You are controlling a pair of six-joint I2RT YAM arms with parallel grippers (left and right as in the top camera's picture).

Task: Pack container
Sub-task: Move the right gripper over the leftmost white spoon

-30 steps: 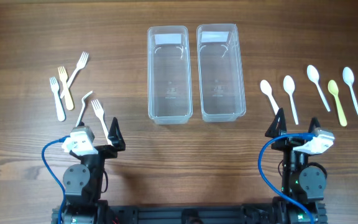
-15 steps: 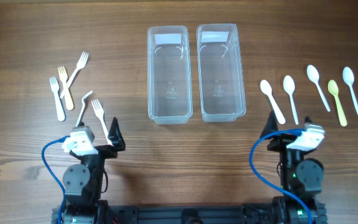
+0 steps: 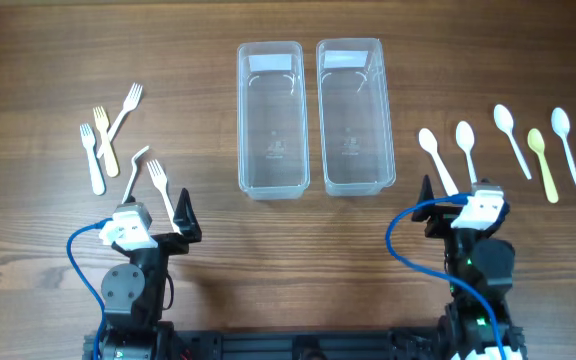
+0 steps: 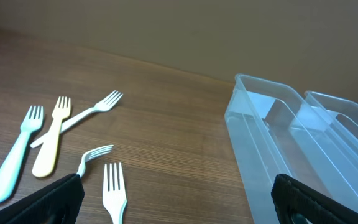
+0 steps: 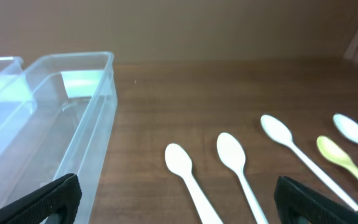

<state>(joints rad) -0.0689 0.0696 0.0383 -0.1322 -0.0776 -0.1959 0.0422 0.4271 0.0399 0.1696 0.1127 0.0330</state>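
Now the left gripper and the right gripper both hang wide open, holding nothing. The clear boxes sit empty between the forks and the spoons. Flat, thin spoons could slip or slide away when pinched.

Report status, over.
Left gripper open, empty. Right gripper open, empty. Containers empty; forks, spoons unpacked on table. Nothing blocking.

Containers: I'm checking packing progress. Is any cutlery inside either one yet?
No, the left container and right container are empty; the forks and spoons lie on the table.
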